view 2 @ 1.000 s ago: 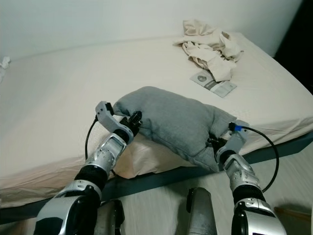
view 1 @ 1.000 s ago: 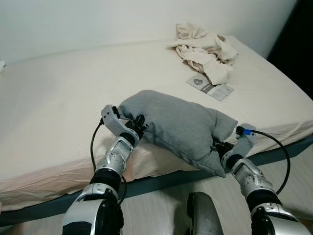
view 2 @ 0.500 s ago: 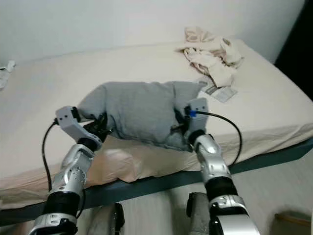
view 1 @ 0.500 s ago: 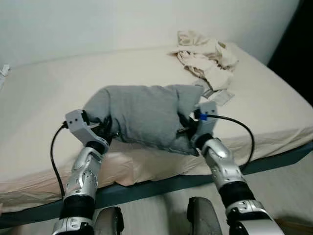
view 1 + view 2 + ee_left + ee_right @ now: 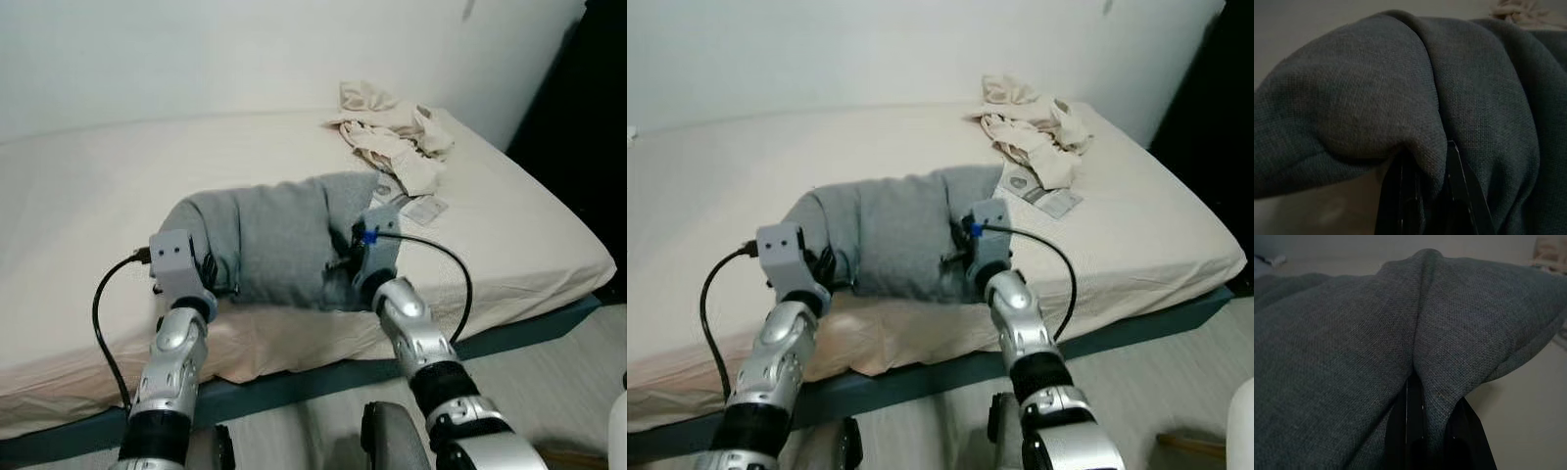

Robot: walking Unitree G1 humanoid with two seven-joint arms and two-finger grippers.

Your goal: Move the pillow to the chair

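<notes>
A grey pillow (image 5: pixel 279 235) hangs between both arms, lifted a little above the bed's near edge. My left gripper (image 5: pixel 209 272) is shut on the pillow's left end, its black fingers (image 5: pixel 1459 196) pinching a fold of the grey fabric. At the right end my right gripper (image 5: pixel 343 266) is shut on another fold, with the cloth squeezed between the fingers (image 5: pixel 1413 421). The pillow (image 5: pixel 892 230) sags slightly in the middle and hides most of both fingertips from the head views.
The cream-sheeted bed (image 5: pixel 88 196) spans the view, its dark frame edge (image 5: pixel 294 382) just ahead of my legs. A heap of crumpled beige cloth (image 5: pixel 392 127) and a flat packet (image 5: pixel 423 208) lie at its far right. Light floor (image 5: pixel 578 362) lies on the right.
The right gripper has raised its end of the pillow and drawn the pillow level. The camera has shifted, so the bed sits differently in the picture.
</notes>
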